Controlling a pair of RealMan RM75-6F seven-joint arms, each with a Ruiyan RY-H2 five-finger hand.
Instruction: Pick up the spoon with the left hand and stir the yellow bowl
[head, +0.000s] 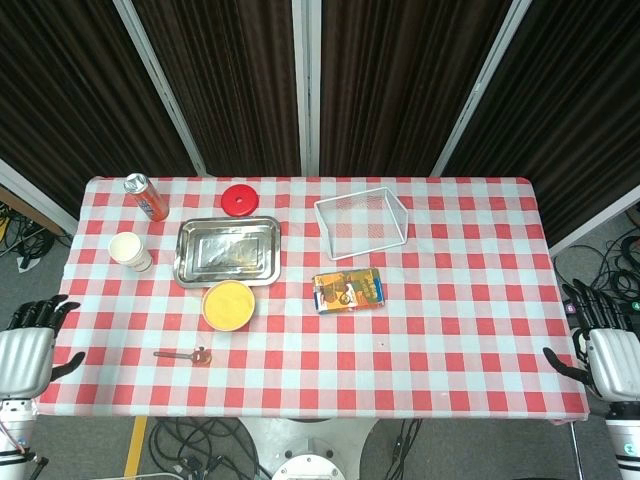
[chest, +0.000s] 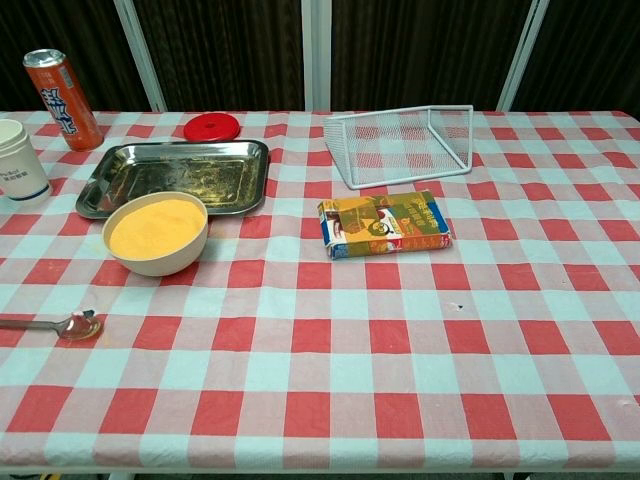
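Metal spoon (head: 183, 354) sits untouched right of the empty, spread left hand (head: 27, 352) fingers, yellow bowl (head: 228, 304) just beyond; right hand (head: 608, 352) open too.

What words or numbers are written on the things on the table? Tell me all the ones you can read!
Orange can: white lettering down its side, too blurred to read.
White paper cup: a small line of blue print, too small to read.
Yellow and orange box: pictures and some print, none of it clear enough to read.
Red lid, metal tray, yellow bowl, spoon, white wire basket: no writing visible.
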